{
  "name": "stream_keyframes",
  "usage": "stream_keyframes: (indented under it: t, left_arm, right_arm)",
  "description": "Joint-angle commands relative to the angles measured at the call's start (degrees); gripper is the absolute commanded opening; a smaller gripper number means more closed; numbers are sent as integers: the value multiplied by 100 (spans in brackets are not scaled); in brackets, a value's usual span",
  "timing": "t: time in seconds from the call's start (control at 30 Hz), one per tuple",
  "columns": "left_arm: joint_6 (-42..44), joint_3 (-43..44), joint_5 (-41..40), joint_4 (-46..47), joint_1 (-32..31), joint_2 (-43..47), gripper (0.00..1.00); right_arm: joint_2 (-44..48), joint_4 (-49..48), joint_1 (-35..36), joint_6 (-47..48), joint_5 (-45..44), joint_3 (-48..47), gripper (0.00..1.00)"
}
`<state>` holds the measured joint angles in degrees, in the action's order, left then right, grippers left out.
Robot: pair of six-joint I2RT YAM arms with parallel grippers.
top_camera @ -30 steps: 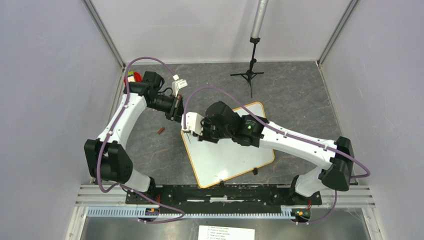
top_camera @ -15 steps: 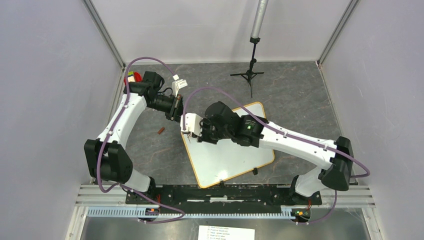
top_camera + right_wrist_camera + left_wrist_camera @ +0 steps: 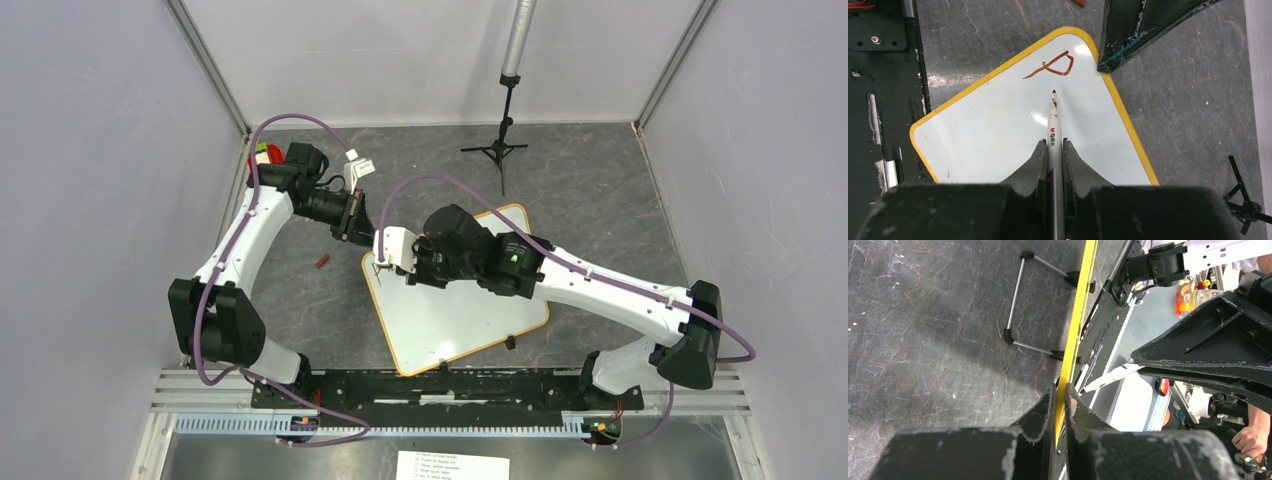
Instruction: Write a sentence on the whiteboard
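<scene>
The whiteboard (image 3: 455, 305) is held up at a tilt over the dark table, white with a yellow rim. My left gripper (image 3: 353, 226) is shut on its far-left rim, which runs edge-on as a yellow strip (image 3: 1077, 315) between the jaws of the left gripper (image 3: 1061, 392). My right gripper (image 3: 1053, 145) is shut on a grey marker (image 3: 1054, 122). The marker's dark tip points at the board (image 3: 998, 135) just below a brownish-red letter "P" (image 3: 1053, 66), the only part of the sentence that shows. From above, the right gripper (image 3: 384, 258) hovers over that same corner.
A black tripod (image 3: 500, 150) stands at the back of the table. Left of the board lies a small brownish cap (image 3: 322, 262), and a red and green object (image 3: 263, 155) sits at the back left. A black clip (image 3: 510, 342) lies by the board's near edge.
My right arm has shifted a little to the right with the marker. The left arm and the board have not moved.
</scene>
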<state>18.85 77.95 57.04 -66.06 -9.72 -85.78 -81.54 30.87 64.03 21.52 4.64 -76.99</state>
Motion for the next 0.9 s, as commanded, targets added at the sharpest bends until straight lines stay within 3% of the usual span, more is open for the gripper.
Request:
stream_keyframes:
  t: [0.0,0.87]
  left_arm:
    - [-182,63,132,25,-13,91,2]
    - [-163,55,132,28,-13,76,2]
  right_arm:
    - [-73,-133,-9,15,-242,-86,0]
    - [-183,-101,-5,-7,-110,124,0]
